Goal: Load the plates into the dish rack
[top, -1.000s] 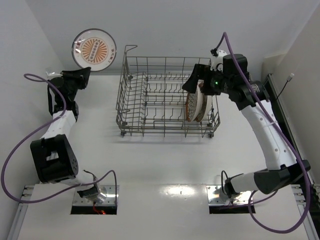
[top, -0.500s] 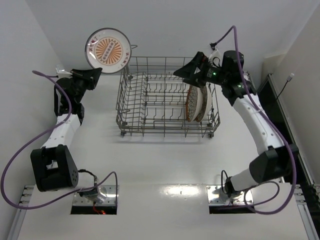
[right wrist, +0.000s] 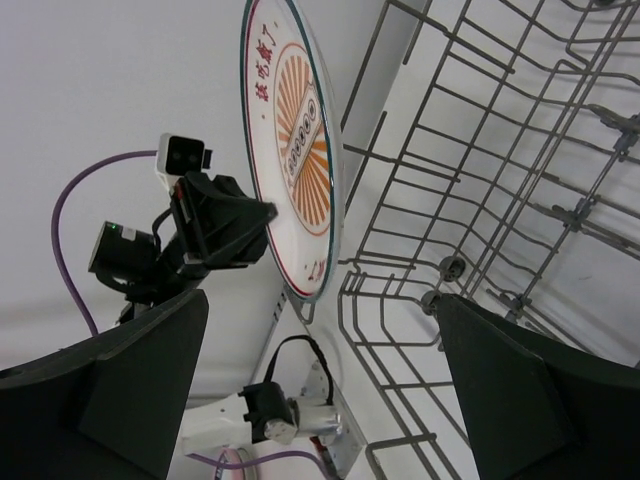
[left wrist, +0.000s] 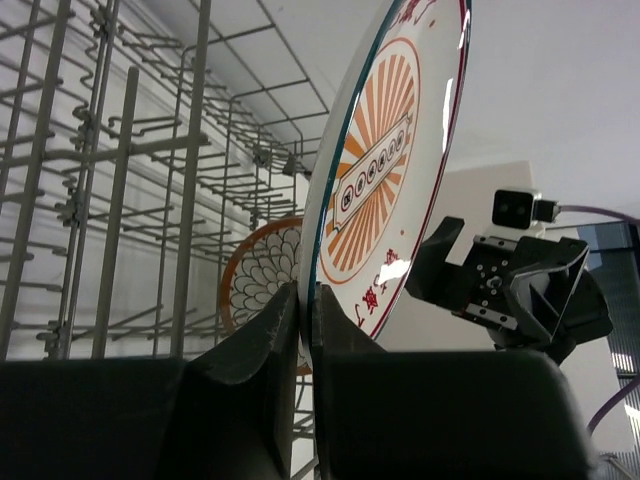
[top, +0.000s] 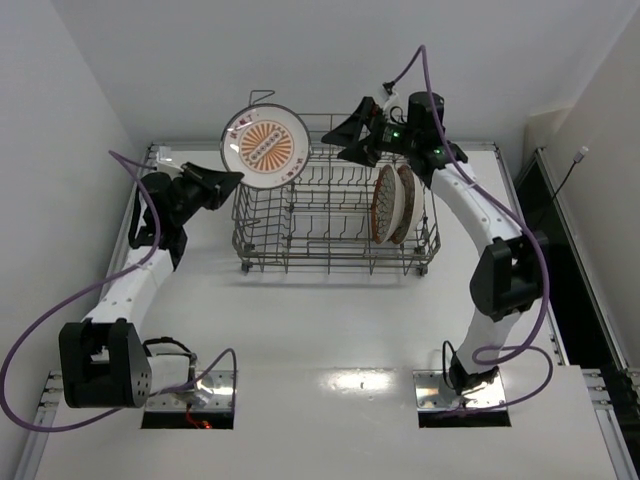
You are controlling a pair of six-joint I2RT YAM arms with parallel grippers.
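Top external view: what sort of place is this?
Probably a robot lab bench, not a kitchen: a white table enclosed by plain white panels, two arms bolted at its near edge, and a lone wire dish rack.

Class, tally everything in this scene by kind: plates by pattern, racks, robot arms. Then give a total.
Brown petal-pattern plates: 2
Orange sunburst plate: 1
Wire dish rack: 1
Robot arms: 2
Total: 6
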